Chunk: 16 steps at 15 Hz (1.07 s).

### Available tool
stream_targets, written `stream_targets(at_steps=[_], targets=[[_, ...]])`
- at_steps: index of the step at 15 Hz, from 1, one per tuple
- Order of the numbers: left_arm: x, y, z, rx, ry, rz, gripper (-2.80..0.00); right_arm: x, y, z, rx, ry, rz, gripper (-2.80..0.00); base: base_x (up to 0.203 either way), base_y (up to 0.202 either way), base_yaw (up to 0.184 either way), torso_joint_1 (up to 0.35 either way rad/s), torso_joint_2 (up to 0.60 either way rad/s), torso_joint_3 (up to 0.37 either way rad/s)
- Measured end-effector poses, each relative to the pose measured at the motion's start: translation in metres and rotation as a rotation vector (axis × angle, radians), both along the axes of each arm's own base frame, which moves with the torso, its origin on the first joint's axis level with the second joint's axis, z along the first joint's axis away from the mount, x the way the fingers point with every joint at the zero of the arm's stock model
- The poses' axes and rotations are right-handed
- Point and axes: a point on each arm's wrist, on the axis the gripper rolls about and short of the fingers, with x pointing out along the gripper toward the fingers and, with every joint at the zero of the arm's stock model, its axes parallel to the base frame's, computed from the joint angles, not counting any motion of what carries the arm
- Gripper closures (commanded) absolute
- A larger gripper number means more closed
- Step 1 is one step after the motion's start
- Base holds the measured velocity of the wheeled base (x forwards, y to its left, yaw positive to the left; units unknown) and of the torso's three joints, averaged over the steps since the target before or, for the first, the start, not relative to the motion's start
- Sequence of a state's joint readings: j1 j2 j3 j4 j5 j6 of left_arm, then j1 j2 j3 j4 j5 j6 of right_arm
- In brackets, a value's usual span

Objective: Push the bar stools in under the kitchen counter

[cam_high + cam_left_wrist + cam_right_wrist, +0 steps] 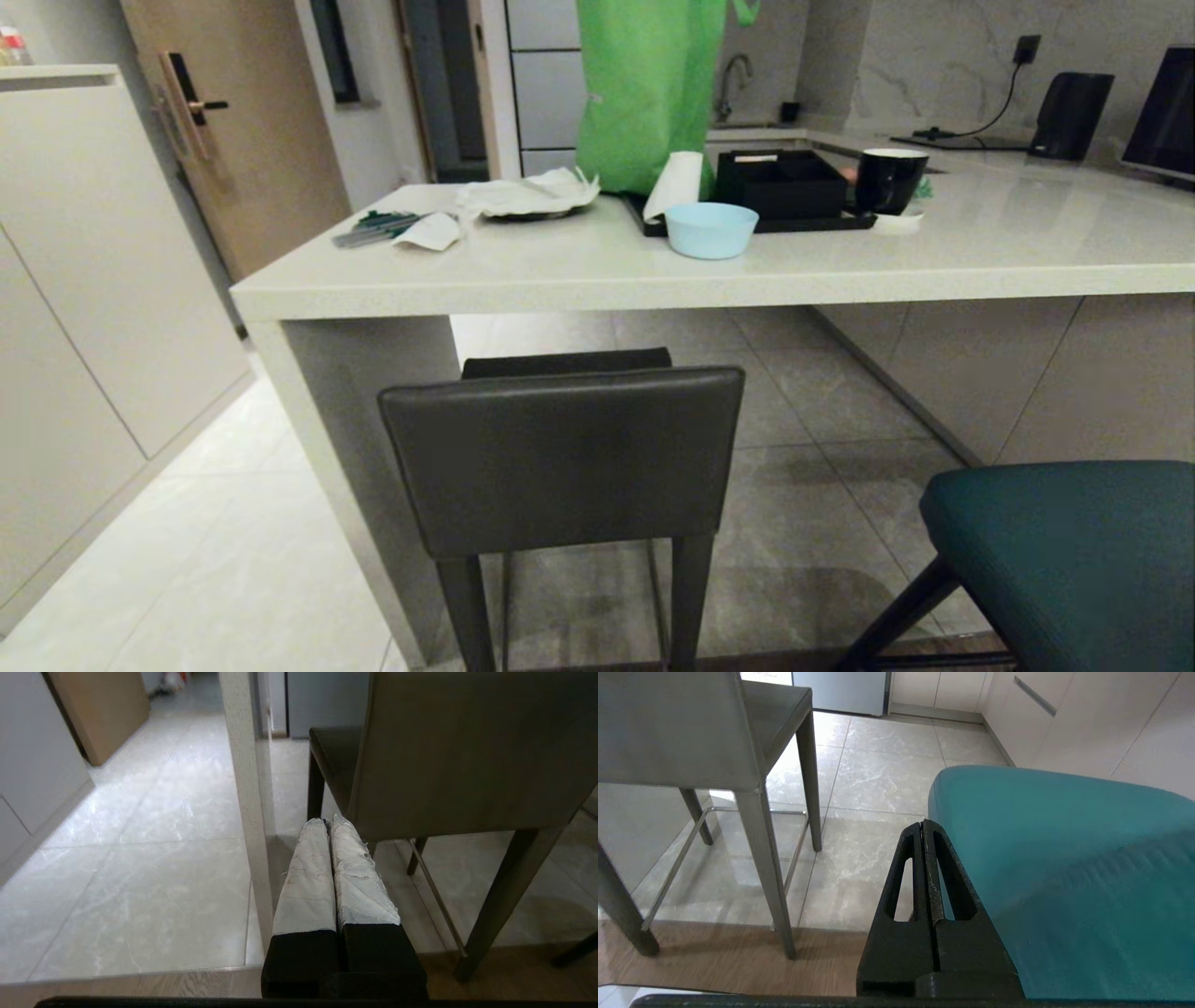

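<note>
Left gripper [329, 823]: pinched shut, empty, grey stool [560, 457] at 1 o'clock.
Right gripper [923, 826]: closed, beside teal stool [1064, 858].
Risk: off-centre push could twist a stool into the counter [653, 271] panel.

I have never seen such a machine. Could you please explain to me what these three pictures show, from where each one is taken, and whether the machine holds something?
This is a wheeled robot with two arms. The large picture comes from a camera on its head. It looks at the kitchen counter, with the dark grey stool partly under it and the teal stool nearer, at the right. On the counter lie a light blue bowl, a black tray, a black mug, a green bag and some crumpled papers.

The other two pictures come from cameras on the wrists. One shows the left gripper, wrapped in white, shut, close to the grey stool's back. The other shows the right gripper, black, shut, beside the teal stool. Neither holds anything.
</note>
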<state>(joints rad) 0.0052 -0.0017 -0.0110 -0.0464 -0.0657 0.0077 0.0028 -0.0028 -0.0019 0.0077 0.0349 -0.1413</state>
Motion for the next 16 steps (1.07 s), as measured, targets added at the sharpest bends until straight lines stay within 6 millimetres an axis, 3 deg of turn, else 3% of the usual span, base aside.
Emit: stream_targets(at_steps=[12, 16], targets=[[0.0007, 0.0000, -0.0001, -0.003, -0.018, 0.000, 0.00, 0.0000, 0.0000, -0.0002, 0.000, 0.002, 0.000, 0.00, -0.197, 0.000, -0.002, 0.002, 0.00, 0.001], [0.0007, -0.0001, -0.0003, -0.040, -0.013, -0.007, 0.00, 0.0000, 0.0000, -0.0003, 0.000, 0.003, -0.002, 0.00, -0.024, 0.000, -0.001, -0.003, 0.00, 0.002]])
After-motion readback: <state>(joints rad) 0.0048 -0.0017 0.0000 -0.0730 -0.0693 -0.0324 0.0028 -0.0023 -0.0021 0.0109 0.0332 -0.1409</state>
